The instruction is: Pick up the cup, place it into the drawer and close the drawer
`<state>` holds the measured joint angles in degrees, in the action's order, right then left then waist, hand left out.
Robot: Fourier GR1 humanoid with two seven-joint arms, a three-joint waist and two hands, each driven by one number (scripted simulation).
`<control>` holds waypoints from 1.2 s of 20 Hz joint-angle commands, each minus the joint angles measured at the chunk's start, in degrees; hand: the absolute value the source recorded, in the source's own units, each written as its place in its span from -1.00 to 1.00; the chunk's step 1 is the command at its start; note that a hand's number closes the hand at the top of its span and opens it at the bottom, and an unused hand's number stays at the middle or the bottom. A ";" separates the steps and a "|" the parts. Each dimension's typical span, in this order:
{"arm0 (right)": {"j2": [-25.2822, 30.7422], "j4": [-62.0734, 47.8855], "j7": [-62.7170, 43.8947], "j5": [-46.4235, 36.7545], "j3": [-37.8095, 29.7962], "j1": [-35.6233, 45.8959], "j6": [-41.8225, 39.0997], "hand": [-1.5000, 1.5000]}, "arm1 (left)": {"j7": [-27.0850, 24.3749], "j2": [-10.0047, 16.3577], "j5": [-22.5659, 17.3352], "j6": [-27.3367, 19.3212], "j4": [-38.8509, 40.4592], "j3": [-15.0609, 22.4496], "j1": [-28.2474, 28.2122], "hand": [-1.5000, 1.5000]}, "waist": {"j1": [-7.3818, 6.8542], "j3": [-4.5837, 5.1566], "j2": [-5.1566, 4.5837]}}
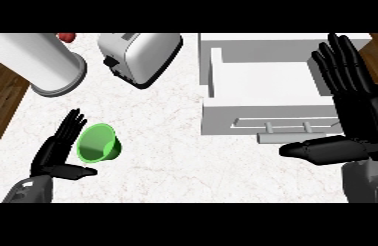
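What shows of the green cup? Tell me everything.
The cup is plain bright green, smooth like plastic, with no handle visible. It is tilted, its open mouth turned toward the view, and the inside looks empty. It lies on the white marbled counter, just right of the open left robot hand; whether they touch is unclear.

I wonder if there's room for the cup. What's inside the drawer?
The drawer shows only a bare floor; the cup sits outside by the left hand. The right hand hides its right edge.

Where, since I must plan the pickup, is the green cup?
In the head view the green cup lies tipped on the counter, lower left, beside the left robot hand.
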<state>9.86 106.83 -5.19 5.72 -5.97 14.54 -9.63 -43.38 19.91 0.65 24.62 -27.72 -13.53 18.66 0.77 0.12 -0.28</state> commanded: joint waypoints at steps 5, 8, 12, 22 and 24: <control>-0.56 -1.29 1.00 -0.80 0.69 0.89 0.00 -1.00 | -13.36 -3.70 3.21 -3.37 11.43 0.43 4.27 -1.00 | 0.43 0.10 -0.30; 0.28 1.87 -3.66 0.28 0.66 2.23 0.24 -1.00 | -12.12 1.26 2.38 1.61 14.68 -0.82 6.81 -1.00 | 0.80 0.16 -0.30; 1.85 -1.10 -1.23 2.14 -1.40 2.02 -2.13 -1.00 | -16.65 -2.79 3.64 -2.56 15.49 0.12 5.13 -1.00 | 0.94 0.16 -0.42; 1.18 1.11 -4.28 2.01 -1.10 2.63 -0.46 -1.00 | -18.21 -3.57 5.14 -0.88 16.51 1.43 7.96 -1.00 | 1.38 0.23 -0.49; 0.68 -1.04 -1.67 0.15 -0.13 2.62 -0.52 -1.00 | -19.36 -3.96 5.57 1.16 16.51 2.10 6.87 -1.00 | 0.68 0.16 -0.43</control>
<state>10.94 106.61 -7.35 6.91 -6.83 16.94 -10.44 -55.21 16.65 5.32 19.23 -11.69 -12.41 26.39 1.86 0.30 -0.75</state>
